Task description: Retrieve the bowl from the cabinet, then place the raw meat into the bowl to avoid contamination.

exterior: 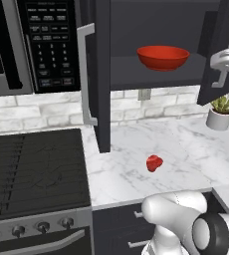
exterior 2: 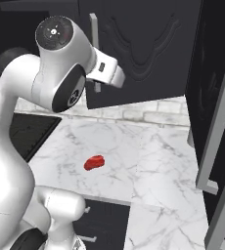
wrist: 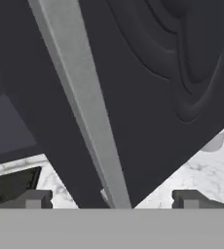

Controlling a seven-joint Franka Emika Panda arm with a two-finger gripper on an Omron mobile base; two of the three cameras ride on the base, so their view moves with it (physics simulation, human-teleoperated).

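The gripper (wrist: pixel 112 199) stands wide open: in the hand view its two finger tips sit far apart at the bottom, one to each side of a silver bar handle (wrist: pixel 82 104) on a cabinet door (wrist: pixel 172 73). The handle runs between the tips; neither tip is seen touching it, and nothing is held.

The cabinet (exterior: pixel 159 74) is open, with both doors swung outward. The bowl (exterior: pixel 163 57) sits upright on the cabinet's shelf, in the middle of the opening. The left door (exterior: pixel 97 74) juts forward over the counter (exterior: pixel 186 149), and its own handle (exterior: pixel 86 74) faces the microwave (exterior: pixel 34 45).

The raw meat (exterior: pixel 154 163) lies on the marble counter, below the bowl and toward the front edge, apart from everything else. In the right base view the same lump (exterior 2: pixel 94 162) rests on bare marble, clear of the arm.

A potted plant (exterior: pixel 220 112) stands at the counter's back right. The stove (exterior: pixel 34 169) adjoins the counter on the left.
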